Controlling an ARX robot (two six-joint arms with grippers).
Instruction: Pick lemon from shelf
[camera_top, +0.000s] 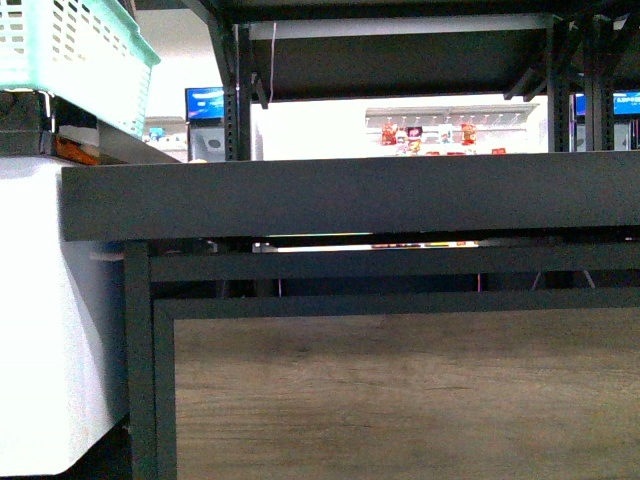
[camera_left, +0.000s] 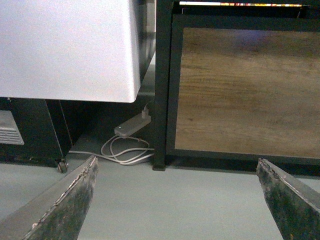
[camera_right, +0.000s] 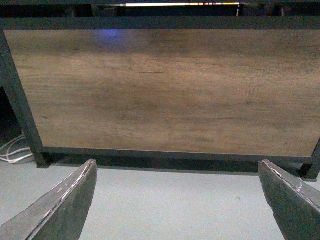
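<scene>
Frontally, shows the shelf (camera_top: 350, 205) at close range as a dark tray edge above a wooden panel (camera_top: 400, 390); gives no sight of the lemon in any view. Shows left tool (camera_left: 176, 165) and right tool (camera_right: 176, 164) low before the shelf's panel, both wide open, gripping nothing. Places a white cabinet (camera_top: 40, 300) just beside the shelf, a teal basket (camera_top: 70, 50) higher on that side, and a white cable (camera_left: 125, 150) on the floor by the shelf's leg.

Shop: display rack (camera_top: 350, 205), stocked shelves (camera_top: 430, 135)
</scene>
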